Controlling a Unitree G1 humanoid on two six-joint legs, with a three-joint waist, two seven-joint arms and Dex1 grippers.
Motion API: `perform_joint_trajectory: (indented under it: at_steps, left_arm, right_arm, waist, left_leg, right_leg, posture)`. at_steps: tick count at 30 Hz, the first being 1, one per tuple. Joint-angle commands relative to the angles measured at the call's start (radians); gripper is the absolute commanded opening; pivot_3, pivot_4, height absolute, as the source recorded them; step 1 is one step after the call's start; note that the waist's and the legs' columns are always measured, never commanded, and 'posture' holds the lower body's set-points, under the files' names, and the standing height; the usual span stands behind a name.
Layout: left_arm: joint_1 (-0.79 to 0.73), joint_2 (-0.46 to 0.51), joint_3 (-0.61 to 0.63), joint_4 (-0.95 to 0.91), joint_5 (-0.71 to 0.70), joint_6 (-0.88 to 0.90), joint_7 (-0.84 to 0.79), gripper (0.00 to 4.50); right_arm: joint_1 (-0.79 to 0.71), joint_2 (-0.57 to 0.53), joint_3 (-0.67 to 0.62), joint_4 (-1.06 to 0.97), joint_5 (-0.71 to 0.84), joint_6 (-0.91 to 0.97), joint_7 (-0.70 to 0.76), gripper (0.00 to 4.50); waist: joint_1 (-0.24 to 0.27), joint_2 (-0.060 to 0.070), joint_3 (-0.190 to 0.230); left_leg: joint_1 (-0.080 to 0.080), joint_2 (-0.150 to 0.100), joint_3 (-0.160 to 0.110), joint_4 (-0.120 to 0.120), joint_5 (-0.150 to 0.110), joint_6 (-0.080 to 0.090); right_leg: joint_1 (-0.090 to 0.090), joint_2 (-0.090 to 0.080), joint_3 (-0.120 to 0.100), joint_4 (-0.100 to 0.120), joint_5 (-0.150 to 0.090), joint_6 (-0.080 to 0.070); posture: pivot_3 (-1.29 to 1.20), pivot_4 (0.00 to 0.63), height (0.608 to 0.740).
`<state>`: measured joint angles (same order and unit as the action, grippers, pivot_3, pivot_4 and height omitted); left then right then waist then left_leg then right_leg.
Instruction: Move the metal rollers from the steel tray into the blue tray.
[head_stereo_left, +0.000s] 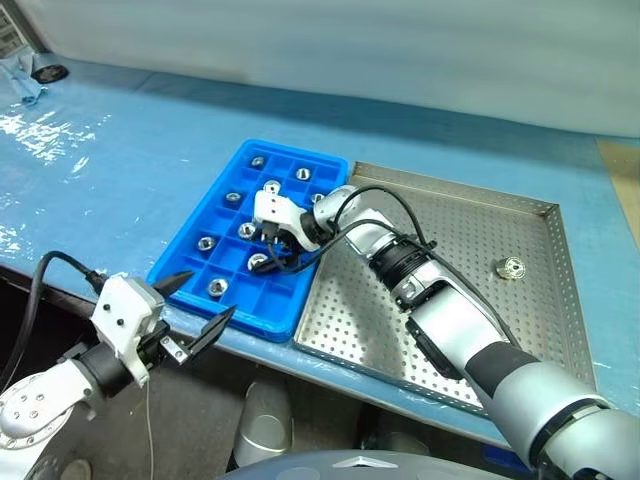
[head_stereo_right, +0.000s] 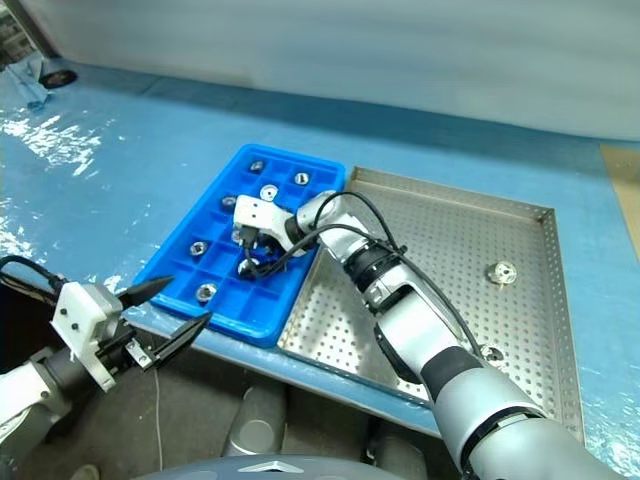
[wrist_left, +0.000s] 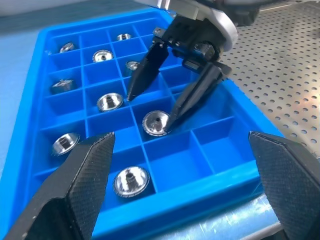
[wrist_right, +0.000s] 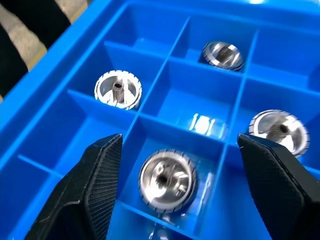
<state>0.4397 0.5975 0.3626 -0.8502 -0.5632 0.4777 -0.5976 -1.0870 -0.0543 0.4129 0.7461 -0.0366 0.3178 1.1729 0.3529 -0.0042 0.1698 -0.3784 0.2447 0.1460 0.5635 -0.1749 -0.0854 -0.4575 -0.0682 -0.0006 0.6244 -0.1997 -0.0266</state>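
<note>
— What stands nearest, taking the blue tray (head_stereo_left: 232, 243) as the mark?

— Item one: the left pincer (head_stereo_left: 196, 306), off the tray's near edge and short of the bench (head_stereo_left: 120, 190). Fingers spread wide, nothing between them.

— And over the tray itself?

— Item two: the right pincer (head_stereo_left: 271, 243), reaching in from the steel tray's side and pointing down into the blue tray's middle compartments. Fingers parted, gripping nothing. A metal roller (wrist_right: 167, 181) lies flat on the floor of the compartment directly beneath them; in the left wrist view one fingertip (wrist_left: 172, 120) sits at that roller's rim, though I cannot tell if it touches.

— Other contents of the blue tray?

— Item three: more metal rollers, one to a compartment, scattered from the near row (head_stereo_left: 216, 288) to the far row (head_stereo_left: 258, 161). Several compartments hold none.

— Beyond it?

— Item four: the steel tray (head_stereo_left: 450, 225), directly beside the blue tray on its right, rims close together. One roller (head_stereo_left: 513, 268) rests on its perforated floor, well away from the blue tray, toward the far-right rim. The right eye view shows another small shiny piece (head_stereo_right: 491, 352) near the steel tray's front rim, beside the right arm.
</note>
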Motion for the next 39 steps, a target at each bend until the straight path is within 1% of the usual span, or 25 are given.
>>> perform_joint_trajectory:
  at_steps: [1,6,10,14,19,20,24,26,33,39]
  left_arm:
    - [-0.067,0.015,-0.058,0.031,0.001,-0.002,-0.012,4.50]
    - [-0.196,0.029,-0.133,0.138,0.020,-0.019,-0.053,4.50]
    - [-0.284,0.045,-0.192,0.217,0.051,-0.038,-0.097,4.50]
    - [-0.417,0.041,-0.258,0.298,0.055,-0.043,-0.143,4.50]
    - [-0.512,0.031,-0.316,0.376,0.071,-0.062,-0.193,4.50]
    - [-0.535,0.026,-0.331,0.400,0.077,-0.070,-0.205,4.50]
    - [-0.598,0.008,-0.373,0.472,0.092,-0.097,-0.244,4.50]
    - [-0.636,-0.003,-0.397,0.515,0.102,-0.115,-0.270,4.50]
    - [-0.725,-0.039,-0.447,0.621,0.133,-0.155,-0.328,4.50]
    - [-0.778,-0.074,-0.490,0.692,0.168,-0.183,-0.363,4.50]
  right_arm:
    - [-0.031,-0.043,-0.065,-0.049,0.026,0.026,-0.012,3.73]
    - [0.008,-0.142,-0.139,-0.159,0.058,0.091,-0.022,3.73]
    - [0.059,-0.222,-0.190,-0.272,0.092,0.148,-0.032,3.73]
    - [0.144,-0.327,-0.254,-0.410,0.128,0.214,-0.049,3.73]
    - [0.207,-0.421,-0.292,-0.515,0.149,0.302,-0.082,3.73]
    - [0.220,-0.443,-0.303,-0.528,0.148,0.320,-0.097,3.73]
    - [0.249,-0.496,-0.333,-0.564,0.152,0.393,-0.149,3.73]
    - [0.259,-0.517,-0.357,-0.558,0.147,0.459,-0.201,3.73]
    - [0.279,-0.565,-0.415,-0.529,0.160,0.534,-0.304,3.73]
    - [0.308,-0.623,-0.413,-0.488,0.145,0.554,-0.362,3.73]
  waist:
    - [-0.002,0.000,0.000]
    - [-0.023,0.000,0.000]
    - [-0.064,0.000,-0.001]
    - [-0.097,0.000,-0.001]
    - [-0.173,0.000,-0.001]
    - [-0.181,0.000,-0.001]
    - [-0.216,0.000,-0.001]
    - [-0.229,0.000,-0.001]
    - [-0.254,0.000,-0.001]
    - [-0.259,0.000,-0.001]
  left_leg:
    - [0.000,0.000,0.000,0.000,0.000,0.000]
    - [0.000,0.000,0.000,0.003,0.001,-0.001]
    - [-0.001,0.000,0.000,0.006,0.003,-0.005]
    - [-0.002,0.000,0.000,0.010,0.003,-0.005]
    - [0.000,-0.001,0.000,0.014,0.003,-0.005]
    - [0.000,-0.001,0.000,0.014,0.004,-0.006]
    - [0.002,-0.002,0.001,0.014,0.005,-0.008]
    - [0.002,-0.002,0.001,0.014,0.006,-0.007]
    - [0.002,-0.002,0.001,0.014,0.006,-0.007]
    - [0.003,-0.002,0.001,0.015,0.006,-0.006]
  right_leg:
    - [0.000,0.000,0.000,0.000,0.000,0.000]
    - [0.000,0.001,0.000,0.002,0.001,-0.001]
    - [0.000,0.001,0.000,0.004,0.001,-0.001]
    - [0.000,0.000,0.000,0.009,0.001,-0.001]
    - [0.000,-0.001,0.002,0.015,0.001,-0.001]
    - [0.000,-0.001,0.002,0.016,0.001,-0.001]
    - [0.000,-0.001,0.003,0.017,0.002,-0.002]
    - [0.000,-0.001,0.003,0.017,0.002,-0.003]
    - [0.000,-0.001,0.003,0.017,0.002,-0.003]
    - [0.001,-0.002,0.003,0.017,0.003,-0.003]
  posture:
    - [0.51,0.150,0.740]
    - [0.39,0.150,0.740]
    - [0.31,0.150,0.740]
    - [0.24,0.150,0.740]
    - [0.16,0.150,0.740]
    - [0.14,0.150,0.740]
    - [0.08,0.150,0.740]
    - [0.06,0.150,0.740]
    - [-0.01,0.150,0.740]
    - [-0.04,0.150,0.740]
